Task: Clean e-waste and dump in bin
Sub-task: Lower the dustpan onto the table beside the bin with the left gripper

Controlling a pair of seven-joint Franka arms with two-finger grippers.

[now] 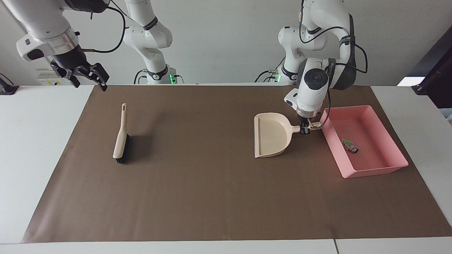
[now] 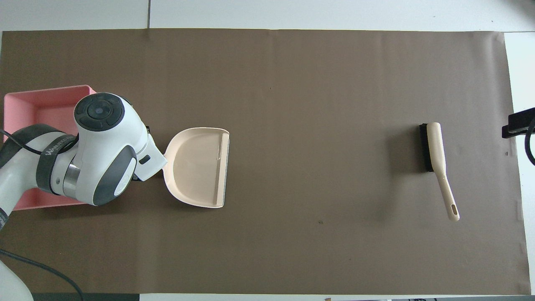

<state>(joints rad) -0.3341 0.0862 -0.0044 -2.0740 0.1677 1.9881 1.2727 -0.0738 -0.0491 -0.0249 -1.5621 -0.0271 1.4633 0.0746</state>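
The e-waste (image 1: pixel 349 145), a white-and-green bit and a dark block, lies inside the pink bin (image 1: pixel 374 171) at the left arm's end of the table. My left gripper (image 1: pixel 305 129) is shut on the handle of the beige dustpan (image 1: pixel 270 135), which sits level and low at the mat beside the bin, toward the table's middle. The dustpan (image 2: pixel 199 167) looks empty in the overhead view. There the left arm covers the gripper and much of the bin (image 2: pixel 46 89). My right gripper (image 1: pixel 90 82) is open and empty, raised over the table's edge at the right arm's end.
A beige hand brush with black bristles (image 1: pixel 122 135) lies on the brown mat (image 1: pixel 212 183) toward the right arm's end; it also shows in the overhead view (image 2: pixel 436 159).
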